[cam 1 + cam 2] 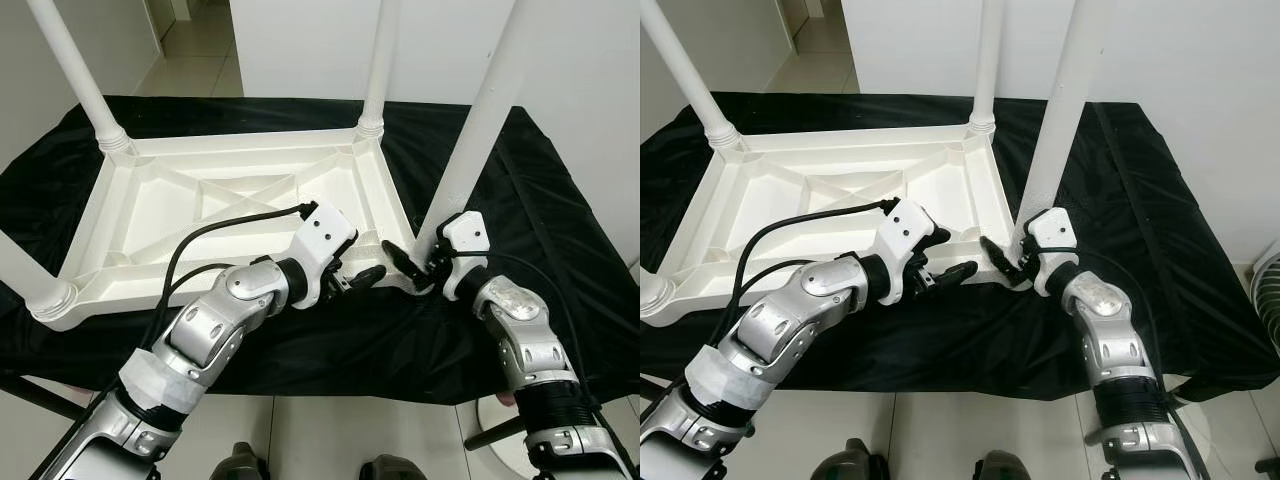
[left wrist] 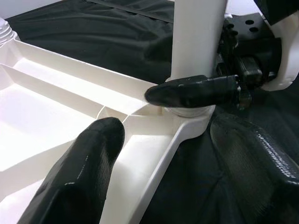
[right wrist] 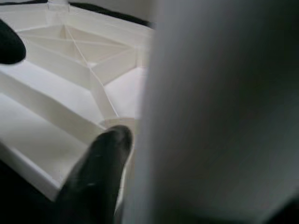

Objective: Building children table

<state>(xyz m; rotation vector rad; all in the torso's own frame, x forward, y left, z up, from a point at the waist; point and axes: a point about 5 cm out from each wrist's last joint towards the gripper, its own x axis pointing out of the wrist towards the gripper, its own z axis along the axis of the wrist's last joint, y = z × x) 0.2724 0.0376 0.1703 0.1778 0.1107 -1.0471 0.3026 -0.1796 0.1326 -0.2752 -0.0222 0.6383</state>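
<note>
A white plastic children's table (image 1: 200, 200) lies upside down on a black cloth (image 1: 560, 200), legs pointing up. My right gripper (image 1: 420, 262) is shut on the base of the near right leg (image 1: 480, 130), where it meets the corner socket; one of its fingers (image 2: 196, 91) lies across the leg's foot. My left gripper (image 1: 358, 275) is open just left of that corner. It straddles the table's near rim (image 2: 154, 154), one finger (image 2: 79, 172) inside the frame and the other over the cloth. Three other legs (image 1: 378, 70) stand in their corners.
The cloth-covered surface ends close in front of me, with tiled floor (image 1: 330, 430) and my feet below. A white wall (image 1: 300, 40) stands behind the table. A fan-like object (image 1: 1265, 290) shows at the right edge.
</note>
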